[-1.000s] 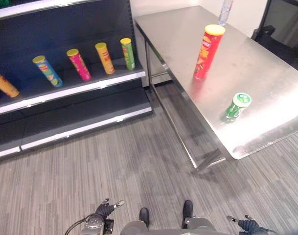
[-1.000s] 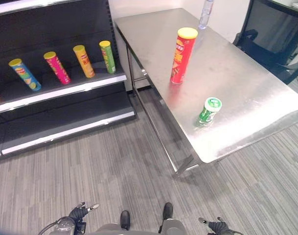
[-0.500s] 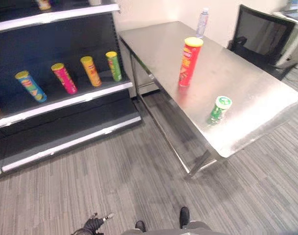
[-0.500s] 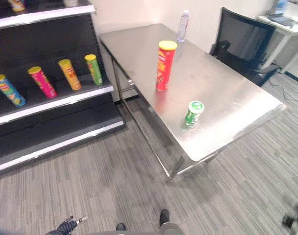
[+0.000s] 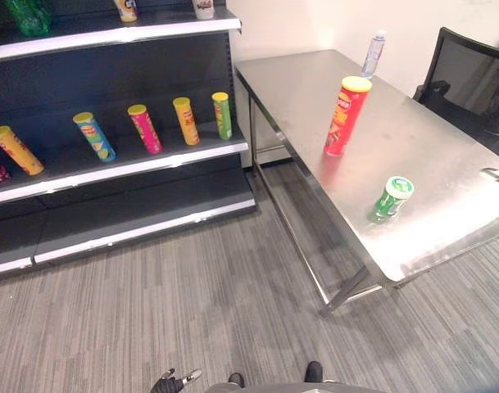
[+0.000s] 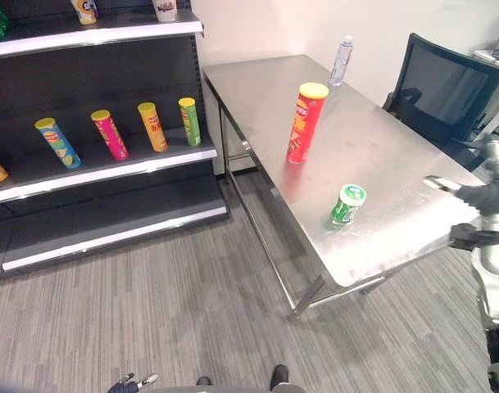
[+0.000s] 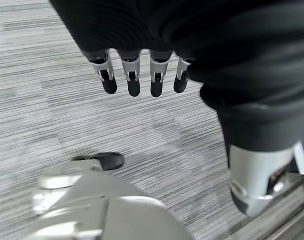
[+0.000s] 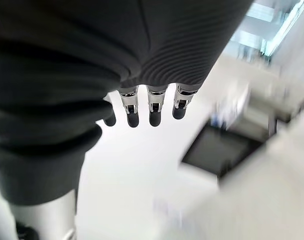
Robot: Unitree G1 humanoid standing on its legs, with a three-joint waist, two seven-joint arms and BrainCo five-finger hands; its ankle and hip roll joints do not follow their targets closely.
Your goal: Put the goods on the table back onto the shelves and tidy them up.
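Reaching up past the table's far right edge, the right hand (image 6: 478,196) has risen into sight, fingers straight and empty; a black chair (image 6: 442,90) stands just behind it. Low by the floor, the left hand (image 7: 137,75) hangs loose, holding nothing. On the steel table (image 6: 380,147) the red can (image 6: 305,123) stands upright, the green can (image 6: 347,204) nearer the edge also stands, leaning slightly; a water bottle (image 6: 341,60) stands at the back. Six tubes (image 6: 153,126) lean on the shelf (image 6: 102,173).
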